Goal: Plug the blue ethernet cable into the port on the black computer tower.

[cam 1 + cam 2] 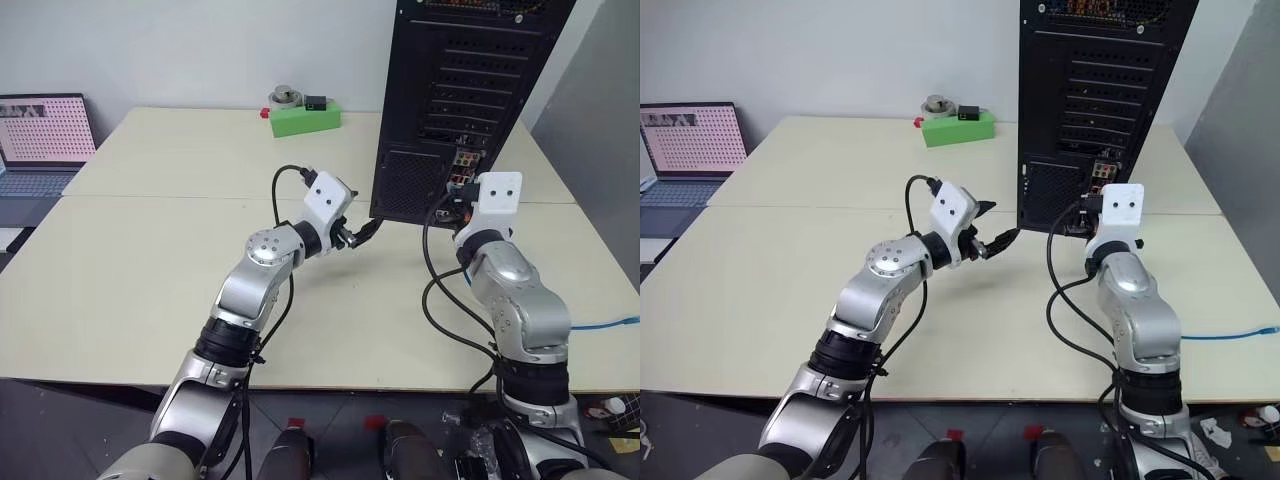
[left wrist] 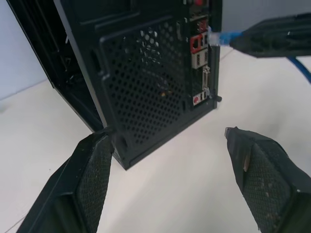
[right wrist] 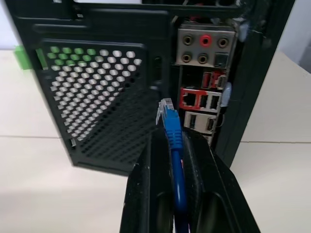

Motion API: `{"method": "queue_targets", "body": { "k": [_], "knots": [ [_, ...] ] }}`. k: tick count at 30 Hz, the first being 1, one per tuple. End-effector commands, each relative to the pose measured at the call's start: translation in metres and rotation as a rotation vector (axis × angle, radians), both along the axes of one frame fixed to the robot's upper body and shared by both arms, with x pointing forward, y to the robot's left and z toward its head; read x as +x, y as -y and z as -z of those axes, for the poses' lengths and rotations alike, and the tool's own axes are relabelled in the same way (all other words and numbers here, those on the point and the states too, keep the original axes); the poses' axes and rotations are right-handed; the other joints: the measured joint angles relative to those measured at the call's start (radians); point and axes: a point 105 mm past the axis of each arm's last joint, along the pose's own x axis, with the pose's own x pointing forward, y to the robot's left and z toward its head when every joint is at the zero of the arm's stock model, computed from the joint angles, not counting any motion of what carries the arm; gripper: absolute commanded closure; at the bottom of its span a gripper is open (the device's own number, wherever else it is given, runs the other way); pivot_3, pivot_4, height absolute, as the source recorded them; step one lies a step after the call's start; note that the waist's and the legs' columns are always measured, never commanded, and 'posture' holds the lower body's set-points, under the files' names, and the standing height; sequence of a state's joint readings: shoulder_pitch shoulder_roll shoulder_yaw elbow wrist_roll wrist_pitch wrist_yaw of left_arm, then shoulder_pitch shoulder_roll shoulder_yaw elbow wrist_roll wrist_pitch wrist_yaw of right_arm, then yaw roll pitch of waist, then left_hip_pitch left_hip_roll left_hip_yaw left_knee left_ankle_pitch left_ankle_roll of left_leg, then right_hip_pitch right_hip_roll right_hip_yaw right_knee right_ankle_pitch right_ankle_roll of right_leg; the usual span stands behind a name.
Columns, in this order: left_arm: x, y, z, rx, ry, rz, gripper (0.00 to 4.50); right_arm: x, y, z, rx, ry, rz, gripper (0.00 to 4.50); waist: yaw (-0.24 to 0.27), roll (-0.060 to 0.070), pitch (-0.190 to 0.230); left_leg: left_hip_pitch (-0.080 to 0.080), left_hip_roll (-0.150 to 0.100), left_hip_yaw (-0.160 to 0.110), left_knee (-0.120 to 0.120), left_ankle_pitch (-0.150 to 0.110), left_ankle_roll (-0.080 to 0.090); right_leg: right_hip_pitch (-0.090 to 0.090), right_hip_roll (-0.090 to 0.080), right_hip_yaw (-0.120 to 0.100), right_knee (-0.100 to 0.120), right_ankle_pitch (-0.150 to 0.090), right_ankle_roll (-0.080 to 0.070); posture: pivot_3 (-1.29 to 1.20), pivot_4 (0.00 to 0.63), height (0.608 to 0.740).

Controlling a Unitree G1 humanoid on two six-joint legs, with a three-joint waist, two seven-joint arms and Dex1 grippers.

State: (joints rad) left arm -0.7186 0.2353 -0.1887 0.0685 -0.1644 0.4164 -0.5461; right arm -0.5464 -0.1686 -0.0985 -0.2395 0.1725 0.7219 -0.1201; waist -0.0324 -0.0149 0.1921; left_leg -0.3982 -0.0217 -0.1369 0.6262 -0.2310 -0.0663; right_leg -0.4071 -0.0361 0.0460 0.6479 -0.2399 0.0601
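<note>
The black computer tower (image 1: pixel 470 100) stands upright at the back of the table, its rear panel facing me. My right gripper (image 3: pixel 174 140) is shut on the blue ethernet cable (image 3: pixel 171 121), whose clear plug tip sticks out past the fingers. The plug hovers a short way in front of the red-framed port (image 3: pixel 190 100) in the connector column, not touching it. The rest of the cable (image 1: pixel 612 322) trails across the table's right edge. My left gripper (image 2: pixel 167 138) is open and empty, level with the tower's lower mesh grille (image 2: pixel 150 73) and just left of the right gripper (image 2: pixel 272 39).
A green box (image 1: pixel 305 118) with small items on top sits at the back of the table, left of the tower. An open laptop (image 1: pixel 40 140) stands at the far left. Black robot wires (image 1: pixel 435 290) loop beside my right arm.
</note>
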Motion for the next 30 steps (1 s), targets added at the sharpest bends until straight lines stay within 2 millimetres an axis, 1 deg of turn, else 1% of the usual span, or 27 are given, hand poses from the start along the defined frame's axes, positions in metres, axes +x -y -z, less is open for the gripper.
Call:
{"method": "queue_targets", "body": {
  "k": [1, 11, 19, 30],
  "knots": [
    [-0.005, 0.006, -0.017, -0.037, 0.011, 0.054, 0.69, 0.005, 0.003, -0.017, 0.025, 0.070, 0.042, 4.50, -0.002, 0.000, 0.000, 0.000, 0.000, 0.000, 0.000, 0.000, 0.000, 0.000, 0.000, 0.000, 0.000, 0.000, 0.000, 0.00, 0.150, 0.740],
    [-0.005, 0.006, -0.017, -0.033, 0.001, 0.059, 0.69, 0.014, 0.006, -0.015, 0.044, 0.076, 0.073, 4.50, -0.002, 0.000, 0.000, 0.000, 0.000, 0.001, 0.000, 0.000, 0.000, 0.000, 0.000, 0.001, 0.000, 0.000, 0.000, 0.00, 0.150, 0.740],
    [-0.005, 0.006, -0.017, -0.030, 0.006, 0.058, 0.69, 0.021, 0.002, -0.015, 0.049, 0.078, 0.062, 4.50, -0.002, 0.000, 0.000, 0.000, 0.000, 0.001, 0.000, 0.000, 0.000, 0.000, 0.000, 0.001, 0.000, 0.000, 0.000, 0.00, 0.150, 0.740],
    [-0.006, 0.006, -0.017, -0.026, 0.009, 0.056, 0.69, 0.025, 0.008, -0.013, 0.052, 0.071, 0.090, 4.50, -0.002, 0.000, 0.000, 0.000, 0.000, 0.001, 0.001, 0.000, 0.000, 0.000, 0.000, 0.001, 0.001, 0.000, 0.000, 0.00, 0.150, 0.740]
  ]
}}
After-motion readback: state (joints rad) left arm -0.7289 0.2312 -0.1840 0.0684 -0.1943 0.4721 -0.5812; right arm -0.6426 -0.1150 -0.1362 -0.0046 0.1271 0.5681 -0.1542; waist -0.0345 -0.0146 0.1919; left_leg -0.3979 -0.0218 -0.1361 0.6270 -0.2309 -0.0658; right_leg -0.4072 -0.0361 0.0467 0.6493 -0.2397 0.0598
